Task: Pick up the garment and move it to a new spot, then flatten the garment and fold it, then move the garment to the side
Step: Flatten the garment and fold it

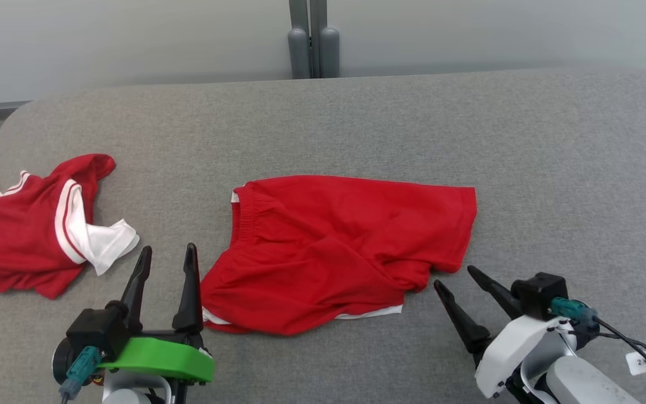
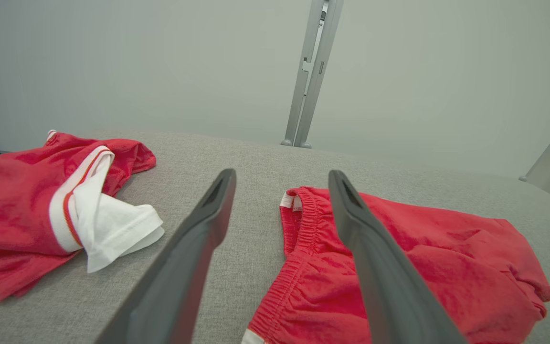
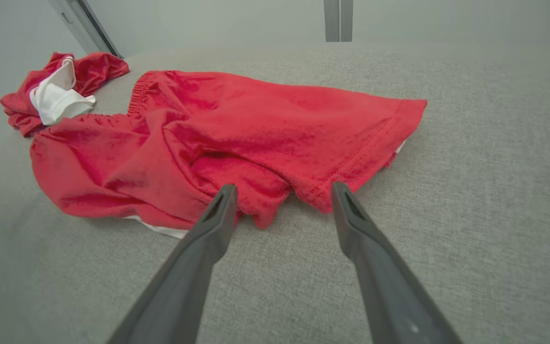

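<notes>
Two red garments are lying on the grey fabric-covered bench [image 1: 553, 168]. At the middle, the red shorts [image 1: 340, 247] are resting roughly flat but rumpled, with the elastic waistband facing the robot's left, the leg hems facing its right, and a strip of white trim peeking out along the near edge. A red jersey with white trim [image 1: 14, 241] is lying bunched up near the bench's left edge, well apart from the shorts. The left gripper [image 1: 168, 248] is hovering just beside the near left corner of the shorts, its fingers [image 2: 198, 239] standing spread with nothing between them. The right gripper [image 1: 455, 276] is pointing at the near right hem, its fingers [image 3: 208, 234] likewise standing spread and empty, tips just short of the cloth. A grey upright post [image 1: 313, 39] is standing behind the far edge of the bench.
</notes>
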